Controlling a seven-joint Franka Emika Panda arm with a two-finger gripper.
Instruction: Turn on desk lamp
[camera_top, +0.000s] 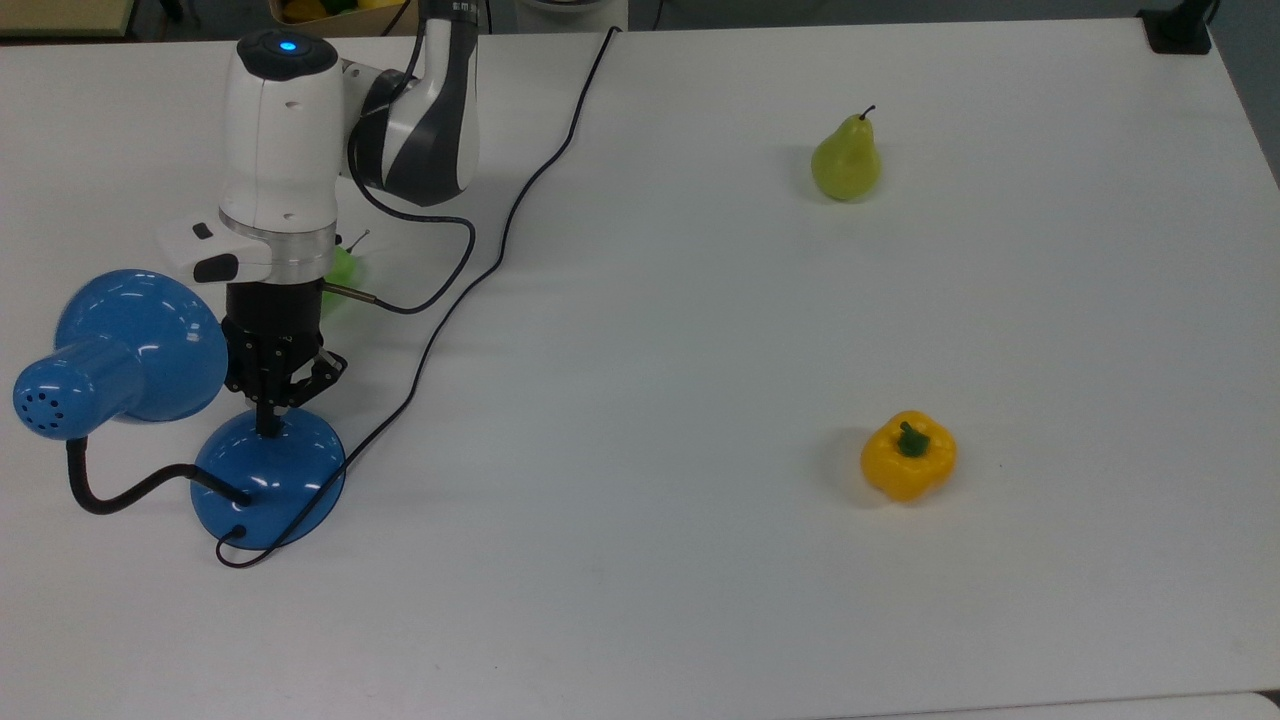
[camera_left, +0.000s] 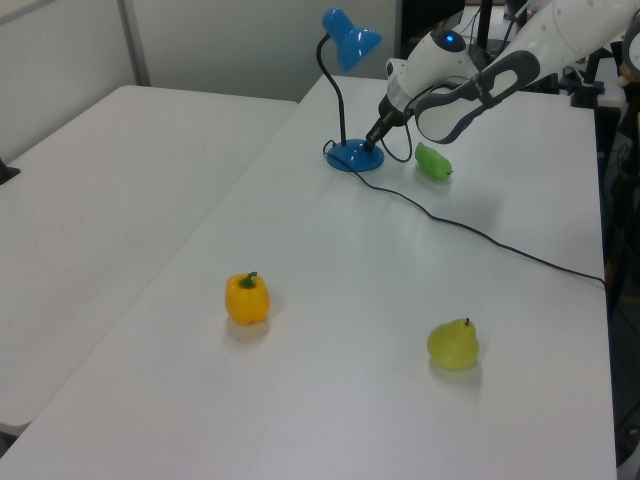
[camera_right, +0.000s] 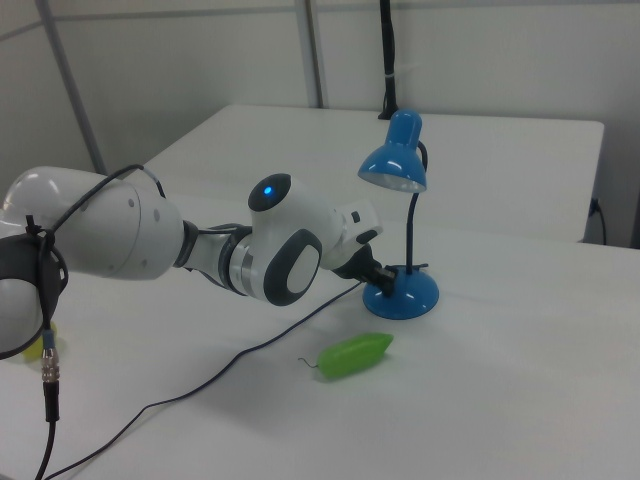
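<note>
The gripper (camera_top: 268, 425) has its fingers drawn together into a narrow tip that presses down on the domed base of the desk lamp (camera_top: 270, 478), which stands on the white table (camera_top: 700, 600) at the top view's left, its shade (camera_top: 135, 345) bent over just beside the arm's wrist. The lamp's black cord (camera_top: 470, 290) runs from the base across the table toward the far edge, passing a green pepper (camera_right: 352, 355) that lies near the base. A pear (camera_top: 846, 160) and a yellow bell pepper (camera_top: 908, 455) sit well apart on the top view's right.
</note>
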